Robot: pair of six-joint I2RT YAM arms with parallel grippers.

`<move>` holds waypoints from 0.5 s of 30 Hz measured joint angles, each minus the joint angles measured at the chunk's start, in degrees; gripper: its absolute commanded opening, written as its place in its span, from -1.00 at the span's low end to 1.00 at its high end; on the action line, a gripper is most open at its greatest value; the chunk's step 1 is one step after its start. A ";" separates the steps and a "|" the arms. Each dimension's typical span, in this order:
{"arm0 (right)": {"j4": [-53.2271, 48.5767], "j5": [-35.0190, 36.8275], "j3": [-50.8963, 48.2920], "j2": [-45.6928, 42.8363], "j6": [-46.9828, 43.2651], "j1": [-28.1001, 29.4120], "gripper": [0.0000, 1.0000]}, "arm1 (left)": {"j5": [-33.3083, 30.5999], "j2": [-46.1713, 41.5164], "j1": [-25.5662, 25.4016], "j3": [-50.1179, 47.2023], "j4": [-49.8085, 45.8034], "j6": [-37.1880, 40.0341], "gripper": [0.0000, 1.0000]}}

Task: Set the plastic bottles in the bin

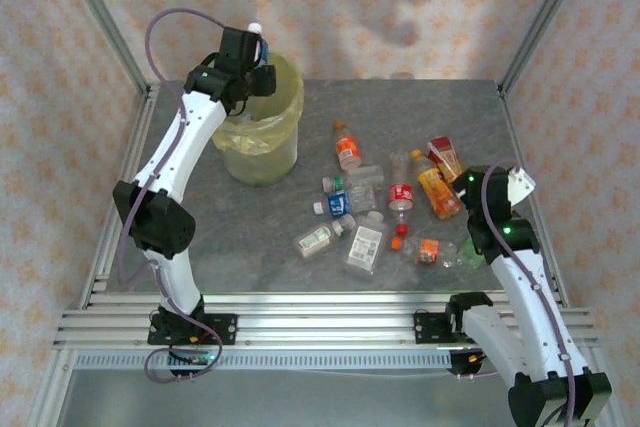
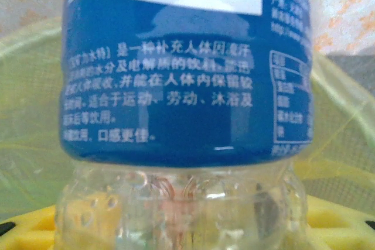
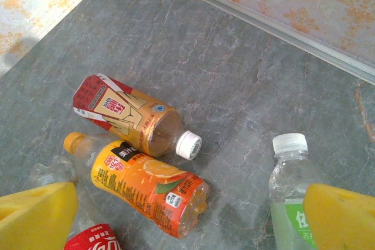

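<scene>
Grey table [image 1: 250, 237] holds the loose bottles [image 1: 400, 194]; my left gripper [image 1: 252, 59] pinches a blue-labelled bottle [image 2: 187, 68] over the far rim of the bin [image 1: 262, 152], right gripper [image 3: 187, 221] spread wide. Released off-centre, it could bounce outside

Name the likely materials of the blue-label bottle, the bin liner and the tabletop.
The blue-label bottle: clear glossy plastic, see-through below its shiny film label. The bin liner: thin translucent yellow-green plastic film, crinkled. The tabletop: grey, veined, matte; stone or stone-look laminate.
</scene>
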 measured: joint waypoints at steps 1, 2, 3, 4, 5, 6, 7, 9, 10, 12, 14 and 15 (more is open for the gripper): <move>-0.02 0.00 0.00 0.00 0.00 0.00 0.98 | 0.02 0.09 0.00 0.00 -0.63 0.11 0.05; -0.04 0.00 0.00 0.00 0.00 0.00 0.98 | 0.07 0.09 0.00 0.00 -1.07 0.35 0.05; -0.09 0.00 0.00 0.00 0.00 0.00 0.98 | 0.09 0.09 0.00 0.00 -1.60 0.57 0.05; -0.20 0.00 0.00 0.00 0.00 0.00 0.98 | 0.11 0.09 0.00 0.00 -2.14 1.01 0.05; -0.22 0.00 0.00 0.00 0.00 0.00 0.98 | 0.15 0.09 0.00 0.00 -2.58 1.38 0.05; -0.31 0.00 0.00 0.00 0.00 0.00 0.98 | 0.20 0.11 0.00 0.00 -3.06 1.55 0.05; -0.37 0.00 0.00 0.00 0.00 0.00 0.98 | 0.20 0.13 0.00 0.00 -3.61 1.90 0.05; -0.37 0.00 0.00 0.00 -0.02 0.00 0.98 | 0.17 0.22 0.04 0.00 -4.68 2.51 0.05; -0.37 0.00 0.00 0.00 -0.02 0.00 0.98 | 0.17 0.39 0.04 0.02 -5.20 2.86 0.05; -0.37 0.00 0.00 0.00 -0.02 0.00 0.98 | 0.02 0.90 0.09 0.04 -6.08 3.17 0.05; -0.39 0.00 0.00 -0.02 -0.02 0.00 0.98 | 0.00 1.88 0.11 0.09 -6.64 3.41 0.07; -0.39 0.00 0.00 -0.07 -0.02 0.00 0.98 | 0.00 2.45 0.22 0.11 -6.86 3.43 0.08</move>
